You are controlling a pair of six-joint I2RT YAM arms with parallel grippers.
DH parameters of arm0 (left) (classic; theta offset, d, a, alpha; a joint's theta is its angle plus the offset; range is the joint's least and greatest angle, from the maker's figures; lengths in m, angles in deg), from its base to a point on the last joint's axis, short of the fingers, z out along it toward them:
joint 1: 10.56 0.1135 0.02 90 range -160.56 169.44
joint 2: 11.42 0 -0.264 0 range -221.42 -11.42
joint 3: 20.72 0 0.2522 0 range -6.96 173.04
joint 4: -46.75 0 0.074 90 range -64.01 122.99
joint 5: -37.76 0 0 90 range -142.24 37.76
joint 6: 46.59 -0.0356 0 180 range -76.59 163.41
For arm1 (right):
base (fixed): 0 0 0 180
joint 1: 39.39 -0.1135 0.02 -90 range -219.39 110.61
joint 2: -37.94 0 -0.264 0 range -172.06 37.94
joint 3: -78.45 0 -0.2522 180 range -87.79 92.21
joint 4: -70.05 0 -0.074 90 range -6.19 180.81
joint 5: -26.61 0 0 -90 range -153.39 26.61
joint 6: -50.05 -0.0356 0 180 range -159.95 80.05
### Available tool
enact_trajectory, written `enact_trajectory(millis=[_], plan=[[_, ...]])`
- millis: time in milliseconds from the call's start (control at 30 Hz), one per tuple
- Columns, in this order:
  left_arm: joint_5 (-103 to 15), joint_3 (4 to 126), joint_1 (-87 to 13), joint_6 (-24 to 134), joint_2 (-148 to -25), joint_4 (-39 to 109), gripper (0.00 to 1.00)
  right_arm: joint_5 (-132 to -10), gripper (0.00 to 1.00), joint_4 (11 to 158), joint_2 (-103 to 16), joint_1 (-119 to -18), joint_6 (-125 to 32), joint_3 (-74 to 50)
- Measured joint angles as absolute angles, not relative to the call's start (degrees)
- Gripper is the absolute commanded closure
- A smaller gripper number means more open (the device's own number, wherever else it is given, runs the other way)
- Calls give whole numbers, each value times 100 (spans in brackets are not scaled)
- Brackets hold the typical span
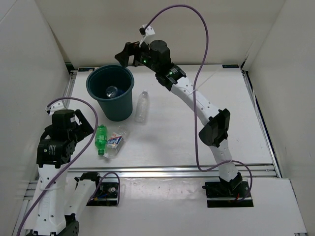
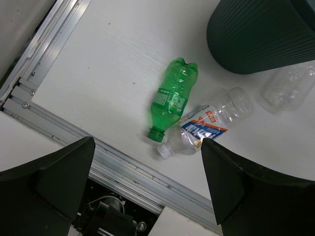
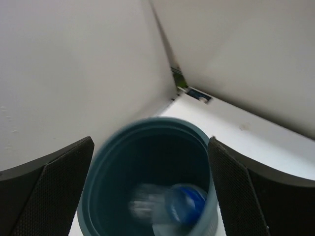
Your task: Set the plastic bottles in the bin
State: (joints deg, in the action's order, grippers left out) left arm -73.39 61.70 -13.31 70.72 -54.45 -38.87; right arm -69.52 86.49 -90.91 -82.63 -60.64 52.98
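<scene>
The dark teal bin (image 1: pixel 116 104) stands at the far left of the table; it also shows in the left wrist view (image 2: pixel 256 37) and the right wrist view (image 3: pixel 96 182). A blue-labelled clear bottle (image 1: pixel 112 91) lies inside it, blurred in the right wrist view (image 3: pixel 184 206). My right gripper (image 1: pixel 123 58) hangs open and empty above the bin's far rim. A green bottle (image 1: pixel 101 139) (image 2: pixel 171 98) and a clear bottle with a white-blue-orange label (image 1: pixel 115 142) (image 2: pixel 206 125) lie side by side near the front left. A plain clear bottle (image 1: pixel 141 105) (image 2: pixel 288 88) lies right of the bin. My left gripper (image 1: pixel 86 129) is open and empty, left of the green bottle.
An aluminium rail (image 1: pixel 187 171) (image 2: pixel 123 162) runs along the table's near edge. White walls enclose the left, back and right sides. A purple cable (image 1: pixel 199 98) arcs over the right arm.
</scene>
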Motion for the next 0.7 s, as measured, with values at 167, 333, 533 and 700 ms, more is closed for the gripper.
enact_trajectory(millis=[167, 333, 533, 700], plan=[[-7205, 6177, -1339, 6935, -5384, -3771, 0, -6261, 0, 9403, -8322, -8005, -6298, 4834], [-7144, 5849, -1342, 7072, -5174, -3576, 0, -6582, 0, 9960, -7190, -6731, -7118, 3728], [-7035, 5259, -1342, 7298, -4820, -3305, 0, -7533, 0, 10586, -8235, -6058, -7129, 3674], [-6899, 5060, -1342, 7501, -4990, -3098, 0, -8528, 0, 11031, -9883, -6226, -7227, 3680]])
